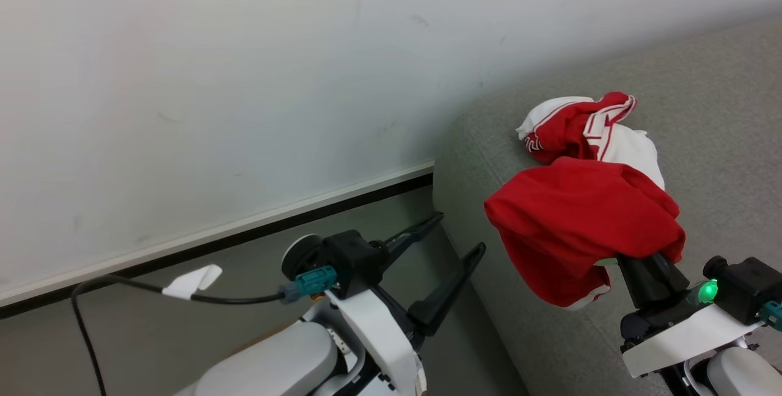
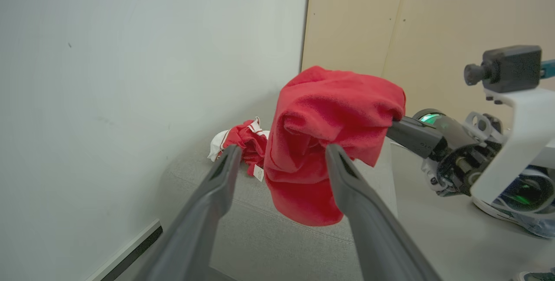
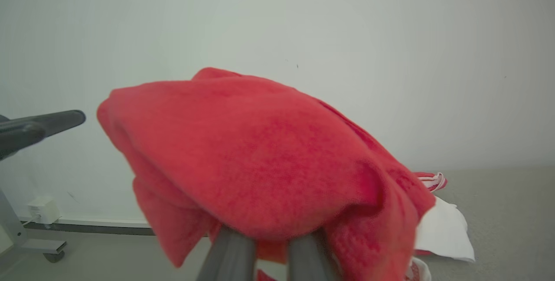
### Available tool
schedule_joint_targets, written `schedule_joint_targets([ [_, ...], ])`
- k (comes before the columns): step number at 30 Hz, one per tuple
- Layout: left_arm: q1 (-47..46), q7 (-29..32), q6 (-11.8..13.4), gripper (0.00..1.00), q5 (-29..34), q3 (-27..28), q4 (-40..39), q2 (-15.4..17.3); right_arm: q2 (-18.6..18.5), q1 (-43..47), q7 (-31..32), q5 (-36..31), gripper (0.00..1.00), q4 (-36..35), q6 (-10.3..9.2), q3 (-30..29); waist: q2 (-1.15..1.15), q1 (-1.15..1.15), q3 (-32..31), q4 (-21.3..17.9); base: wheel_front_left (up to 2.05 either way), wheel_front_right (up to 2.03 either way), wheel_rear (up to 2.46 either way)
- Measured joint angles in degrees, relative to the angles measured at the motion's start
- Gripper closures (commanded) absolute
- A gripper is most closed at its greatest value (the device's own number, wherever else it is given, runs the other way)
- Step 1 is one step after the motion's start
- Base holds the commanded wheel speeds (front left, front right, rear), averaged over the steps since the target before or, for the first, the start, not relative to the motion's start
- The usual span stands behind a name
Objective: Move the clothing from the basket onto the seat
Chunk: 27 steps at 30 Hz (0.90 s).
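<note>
A plain red garment (image 1: 580, 225) hangs in the air above the front edge of the grey sofa (image 1: 721, 109), draped over my right gripper (image 1: 649, 280), which is shut on it. The right wrist view has the same garment (image 3: 260, 159) covering the fingertips. A second red and white garment (image 1: 586, 127) lies crumpled on the sofa seat behind it. My left gripper (image 1: 459, 234) stands open and holds nothing, left of the sofa's end and apart from the cloth. The basket is almost out of view, with only a sliver of its brown rim showing behind my left arm.
A white wall (image 1: 244, 78) with a dark baseboard runs behind the sofa. A black cable with a white tag (image 1: 192, 280) trails from my left wrist over the grey floor (image 1: 153, 335). Beige panels (image 2: 433, 25) stand beyond the sofa.
</note>
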Motion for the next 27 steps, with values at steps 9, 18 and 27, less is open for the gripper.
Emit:
schedule_joint_targets([
  [9, 0.04, -0.10, 0.18, 0.00, 1.32, -0.26, 0.34, -0.14, 0.34, 0.11, 0.00, -0.94, 1.00, -0.67, 0.00, -1.77, 0.00, 0.00, 2.56, -3.61, 0.00, 0.00, 0.00],
  [18, -3.20, 2.20, -0.45, 0.00, 2.45, -0.80, -1.75, 1.31, 0.58, -5.20, 0.01, -2.30, 1.00, 1.55, 0.00, -9.33, 0.00, 0.01, 8.82, -2.80, 0.00, 0.00, 0.00],
  [27, -7.27, 5.04, -0.83, 0.00, 4.47, -0.14, -4.80, 5.41, -1.24, -10.46, -0.02, -7.47, 1.00, 5.09, 0.00, -25.22, 0.00, 0.01, 18.83, 0.89, 0.00, 0.00, 0.00],
])
